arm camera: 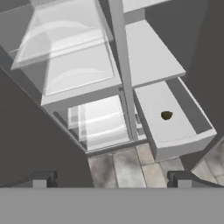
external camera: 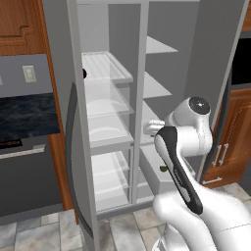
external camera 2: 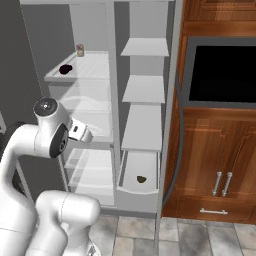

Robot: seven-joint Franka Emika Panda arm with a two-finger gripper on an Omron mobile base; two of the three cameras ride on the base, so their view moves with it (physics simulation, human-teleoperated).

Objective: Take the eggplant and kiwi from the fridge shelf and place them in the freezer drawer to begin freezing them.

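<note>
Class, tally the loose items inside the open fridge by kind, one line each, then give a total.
Eggplant: 1, on the fridge shelf
Kiwi: 1, in the freezer drawer
Small tan jar: 1, on the same shelf
Total: 3

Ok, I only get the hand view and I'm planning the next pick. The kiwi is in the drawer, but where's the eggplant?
Observer: In the right base view, the eggplant lies on the top fridge shelf, towards its left front.
Operator: Anything close to it?
Observer: A small tan jar stands behind it, further right and apart from it.
Operator: How is the arm placed for that shelf?
Observer: The gripper hangs well below that shelf, out in front of the fridge.
</note>
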